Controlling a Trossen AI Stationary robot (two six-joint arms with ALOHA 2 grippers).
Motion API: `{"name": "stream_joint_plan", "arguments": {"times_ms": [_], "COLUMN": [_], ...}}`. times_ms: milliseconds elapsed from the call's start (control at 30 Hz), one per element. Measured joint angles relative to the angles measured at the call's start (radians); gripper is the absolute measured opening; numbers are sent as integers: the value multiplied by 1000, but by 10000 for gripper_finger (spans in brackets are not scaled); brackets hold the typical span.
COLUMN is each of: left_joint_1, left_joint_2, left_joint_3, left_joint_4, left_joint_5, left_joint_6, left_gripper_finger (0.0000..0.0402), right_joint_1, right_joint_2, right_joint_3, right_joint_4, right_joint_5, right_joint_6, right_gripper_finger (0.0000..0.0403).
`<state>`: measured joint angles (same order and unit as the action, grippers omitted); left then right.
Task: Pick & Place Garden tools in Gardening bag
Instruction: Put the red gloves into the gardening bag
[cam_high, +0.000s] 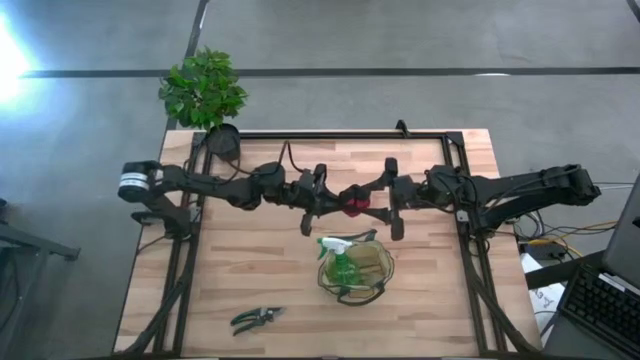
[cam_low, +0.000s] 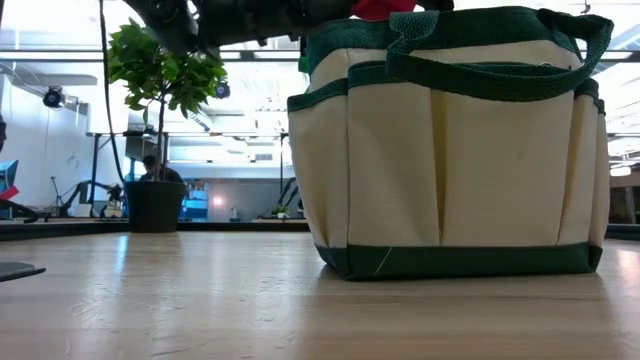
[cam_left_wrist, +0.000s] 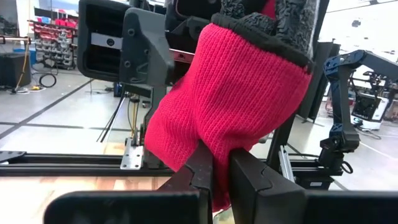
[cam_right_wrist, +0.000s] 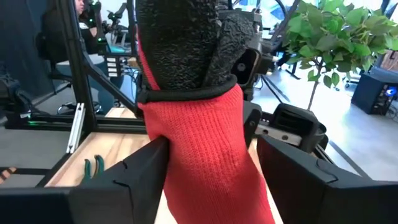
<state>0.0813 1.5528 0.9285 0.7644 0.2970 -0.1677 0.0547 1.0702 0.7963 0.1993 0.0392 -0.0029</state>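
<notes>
A red-and-black glove (cam_high: 353, 203) hangs in the air between my two grippers over the middle of the table, above and behind the gardening bag (cam_high: 355, 270). Its black part points up and its red knit cuff down. My left gripper (cam_left_wrist: 221, 165) is shut on the cuff. My right gripper (cam_right_wrist: 211, 152) is open, with one finger on either side of the cuff. The tan bag with green trim (cam_low: 450, 150) stands on its flat bottom and holds a green spray bottle (cam_high: 340, 262). Dark pruning shears (cam_high: 257, 318) lie flat near the table's front edge. My left gripper pinches the lower edge of the glove's red cuff (cam_left_wrist: 214, 140) between its two fingers. It comes in level from the table's left. The glove stands up from the fingers, black part on top, clear of the table. My right gripper has one finger (cam_right_wrist: 146, 165) right beside the red cuff (cam_right_wrist: 199, 143), and I cannot tell whether it touches. The other finger (cam_right_wrist: 292, 168) stands apart from the cloth.
A leafy plant (cam_high: 205, 90) in a black pot (cam_high: 222, 140) stands at the table's far left corner. A black metal frame (cam_high: 330, 135) runs along the table's far and side edges. Bare wood lies left and right of the bag.
</notes>
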Motion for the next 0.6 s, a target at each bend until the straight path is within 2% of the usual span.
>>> {"name": "stream_joint_plan", "arguments": {"times_ms": [200,467,600], "left_joint_1": [5,6,7], "left_joint_2": [5,4,0], "left_joint_3": [9,9,9], "left_joint_4": [-2,-5,-5], "left_joint_5": [7,9,3], "left_joint_6": [0,-1,-43], "left_gripper_finger": [31,51,76], "right_joint_1": [3,5,6], "right_joint_2": [0,0,-12], "right_joint_3": [0,0,0], "right_joint_4": [14,15,11], "right_joint_5": [-64,-69,-46], "right_joint_6": [6,-27,-26], "right_gripper_finger": [174,28,24]}}
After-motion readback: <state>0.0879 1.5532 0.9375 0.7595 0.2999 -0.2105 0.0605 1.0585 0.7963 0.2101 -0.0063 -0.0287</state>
